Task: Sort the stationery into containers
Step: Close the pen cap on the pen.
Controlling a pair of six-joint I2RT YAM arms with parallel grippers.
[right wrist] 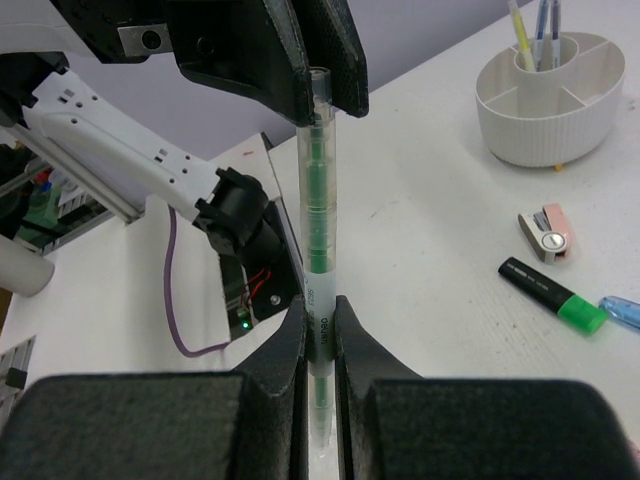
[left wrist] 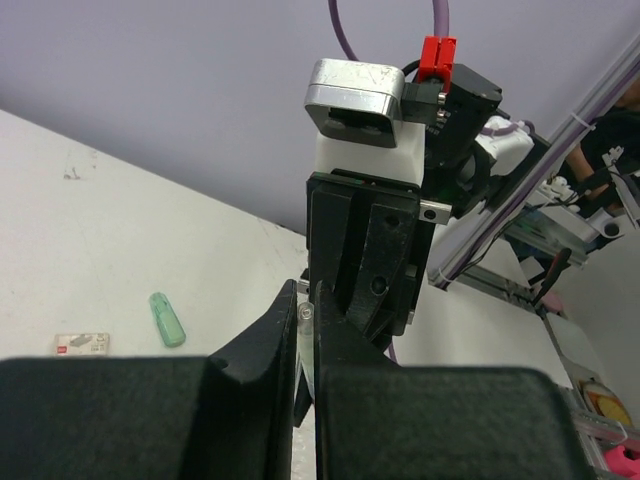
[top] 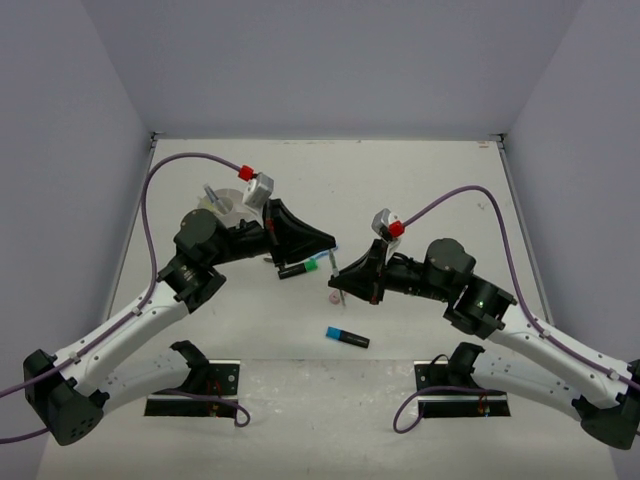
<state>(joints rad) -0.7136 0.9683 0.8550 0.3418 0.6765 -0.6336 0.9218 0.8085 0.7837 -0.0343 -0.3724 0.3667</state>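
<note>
Right fingers (right wrist: 290, 345) clenched on the lower part of a clear pen (right wrist: 318, 200) with a green core, at the bottom centre of the right wrist view. Left fingers (right wrist: 285, 60) clamped on the same pen's upper end, at the top of that frame. Pen upright in that view, spanning from one pair of fingers to the other.

In the upper right of that frame, a white container (right wrist: 540, 120) on the surface (right wrist: 430, 230), divided into compartments, with a yellow pen and bluish pens standing in a back one. Below it, a pinkish stapler (right wrist: 545, 232), then a black highlighter with a green end (right wrist: 550, 290). At the right edge, just beside that green end, the tip of a blue marker (right wrist: 622, 312).

In the top view, just below centre, a black highlighter with a blue end (top: 346, 337) lying alone. At the left of the left wrist view, a mint marker (left wrist: 166, 319) flat on the surface.
</note>
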